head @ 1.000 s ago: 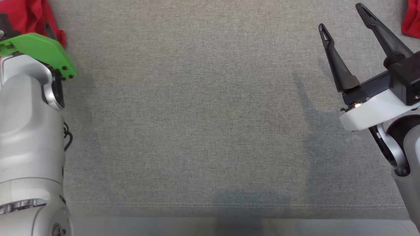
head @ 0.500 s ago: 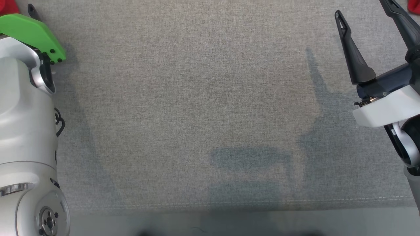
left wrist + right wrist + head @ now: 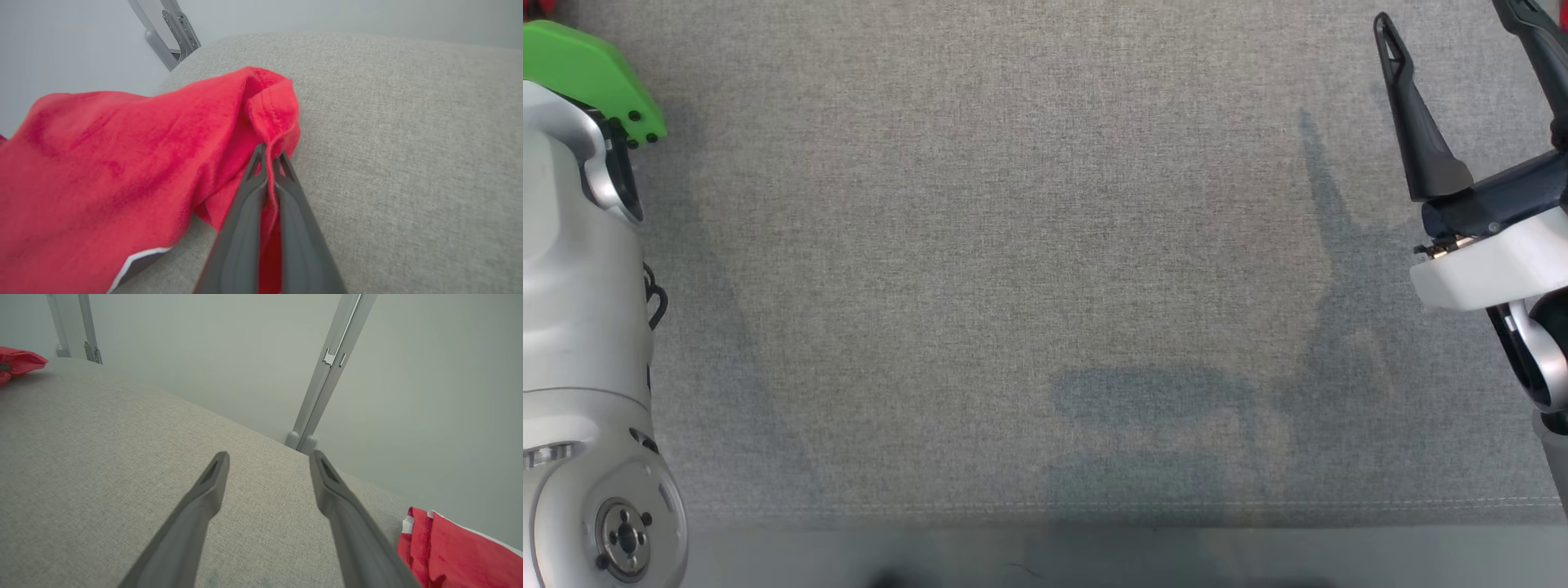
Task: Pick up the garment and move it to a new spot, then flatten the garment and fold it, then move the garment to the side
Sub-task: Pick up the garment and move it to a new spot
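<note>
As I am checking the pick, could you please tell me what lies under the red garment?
The grey upholstery shows beneath the edge of the red garment, where the left tool pinches a fold. Anything under its bulk is covered.

left arm (image 3: 580,286), left edge of frame: pale silver-grey, rounded shell | green cover (image 3: 592,69), upper left: flat plate with small black screws | black cable (image 3: 658,298): short loop on arm side | round flange (image 3: 625,535), lower left: ring of screws | right gripper (image 3: 1441,11), upper right: two long dark tapered fingers, white wrist cover (image 3: 1494,265)
</note>
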